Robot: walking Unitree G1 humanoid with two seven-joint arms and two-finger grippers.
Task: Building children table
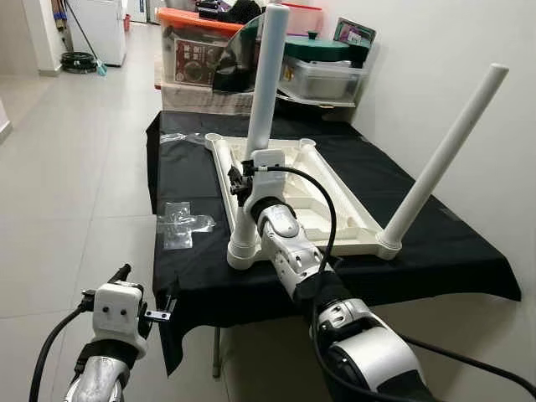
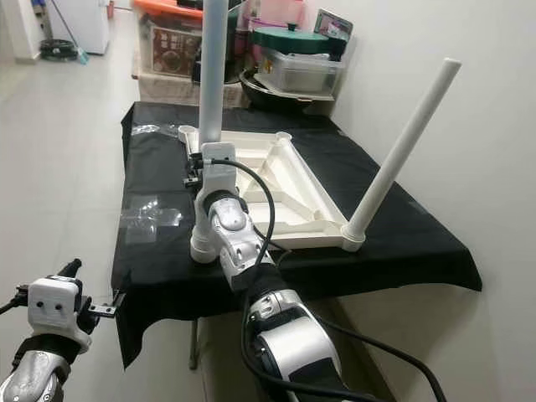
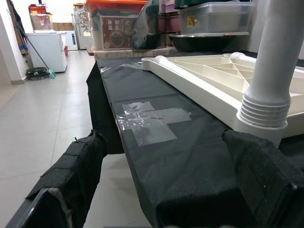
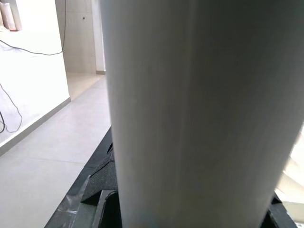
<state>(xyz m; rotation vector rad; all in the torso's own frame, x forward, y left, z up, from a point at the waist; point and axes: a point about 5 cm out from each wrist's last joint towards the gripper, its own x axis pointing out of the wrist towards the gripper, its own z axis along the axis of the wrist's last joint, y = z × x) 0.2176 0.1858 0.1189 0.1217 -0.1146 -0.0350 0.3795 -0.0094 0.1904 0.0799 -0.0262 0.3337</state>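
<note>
Step in hand: I judge this as fitting legs to the cream plastic children's table top (image 1: 295, 186), which lies upside down on the black-draped work table (image 1: 201, 268). I am on the near-left leg.
Table top: it sits mid-cloth, ribs up, running from 6 toward 12 o'clock away from me.
Near-left leg: the white plastic tube leg (image 1: 266, 79) stands upright in the corner socket at about 7 o'clock of the top, its ribbed collar seated low at the socket.
Right gripper: the right gripper (image 1: 241, 180) is clamped on that leg just above the collar; the right wrist view has the tube pressed close between the black pads.
Second leg: another white tube leg (image 1: 444, 155) stands in the near-right corner, at 5 o'clock, leaning outward.
Left gripper: the left gripper (image 1: 126, 275) hovers low at the cloth's near-left edge, fingers (image 3: 71, 171) apart, holding nothing.
Far corners: two sockets at 11 and 1 o'clock look empty.
Tape: a cross of clear tape is stuck flat on the cloth at 9 o'clock of the top.
Next move: I think it calls for twisting or pressing this leg home, checking it is firm, then letting go.
</note>
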